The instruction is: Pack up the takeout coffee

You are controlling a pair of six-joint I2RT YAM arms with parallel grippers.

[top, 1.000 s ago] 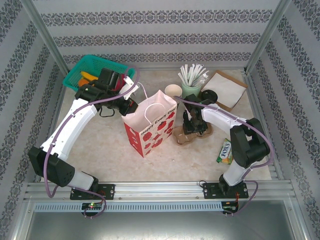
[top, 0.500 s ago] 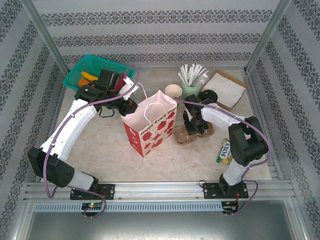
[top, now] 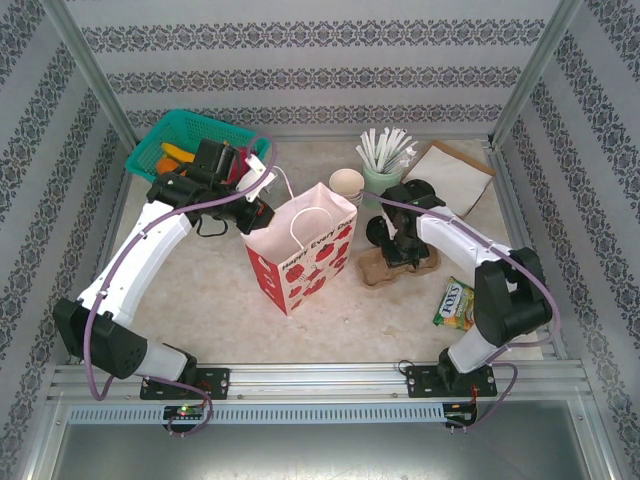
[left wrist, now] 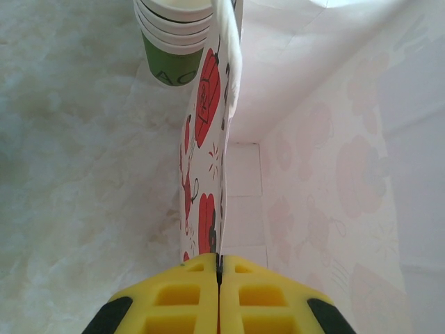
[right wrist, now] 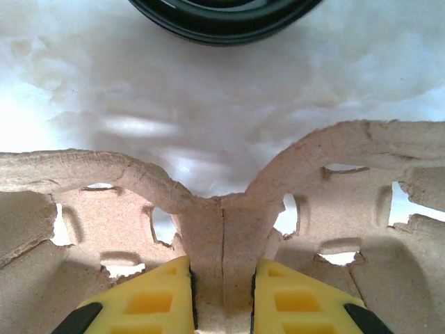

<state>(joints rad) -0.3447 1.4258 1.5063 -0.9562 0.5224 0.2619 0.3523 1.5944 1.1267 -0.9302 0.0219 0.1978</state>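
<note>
Marbled desk, patterned walls: the carrier tray [top: 376, 270] lies just right of the paper bag [top: 300, 255], its long axis pointing roughly at the bag. The right gripper [right wrist: 222, 278] has its jaws pinching the tray's middle web. The left gripper [left wrist: 219, 268] (jaws pressed on the bag's rim) holds the mouth up, and the dark green cup [left wrist: 172, 62] stands just outside the bag's far corner.

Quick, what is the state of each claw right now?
Left claw: closed, holding the edge of the paper bag.
Right claw: closed, holding the middle ridge of the cup tray.
</note>
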